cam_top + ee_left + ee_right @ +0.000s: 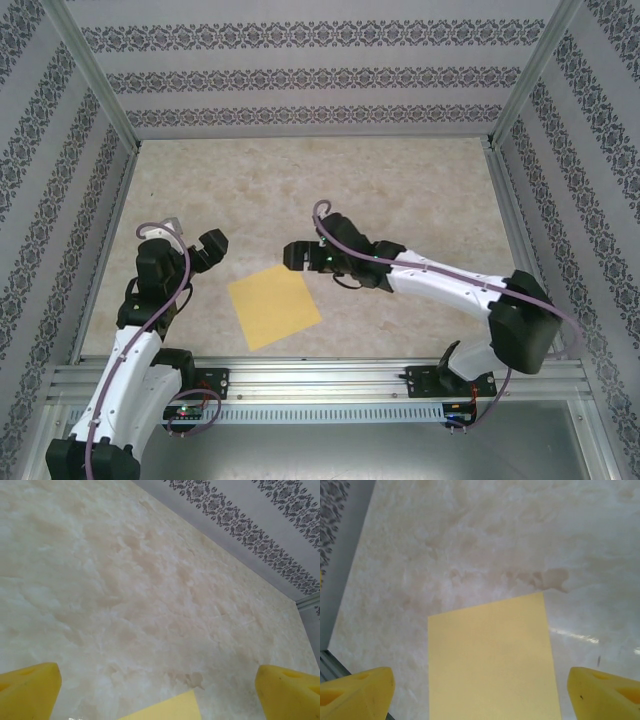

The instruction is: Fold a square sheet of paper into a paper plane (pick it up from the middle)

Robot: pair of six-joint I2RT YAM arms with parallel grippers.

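Paper (274,306) lies flat and unfolded on the table (400,200) near the front edge, between both arms, turned a bit askew. Right gripper (291,256) hangs just past its far edge, fingers wide apart, facing it. Left gripper (208,247), also spread, sits off its left corner, so right's probably better placed for the middle.

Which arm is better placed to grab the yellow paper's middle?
Probably right. The right gripper hangs open above the table, facing the square sheet of paper; the left gripper faces one corner.
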